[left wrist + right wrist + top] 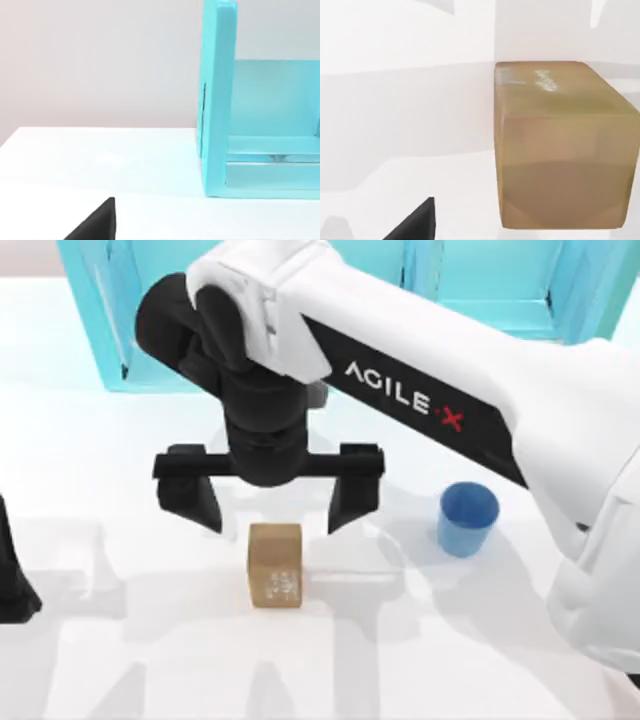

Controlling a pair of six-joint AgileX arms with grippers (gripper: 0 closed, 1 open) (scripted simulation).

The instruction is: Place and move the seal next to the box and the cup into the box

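Tabletop [100,640]: white, carries everything. Turquoise shelf unit [480,285] stands along the far edge; left wrist view has one of its upright panels [217,100] on the tabletop with an open bay beside it.

Right arm [480,410], white with AgileX lettering, reaches in from the right side across the middle. Right gripper [270,502] spread wide, both black fingers [190,495] pointing down, nothing held. It hangs just behind the seal, fingers standing either side of the seal's far end, no contact visible.

Left arm: only a dark piece at the tabletop's left edge [15,580]; can't tell whether its gripper is open or closed. A black fingertip [97,222] shows low in the left wrist view.

Cup [467,518]: blue, upright, mouth up, on the tabletop right of the seal, well apart from it, close under the right arm.

Seal [275,564]: tan block resting on the tabletop near the centre, white stamped mark on its top face toward the near end. Right wrist view has it close up [560,145], sitting flat.
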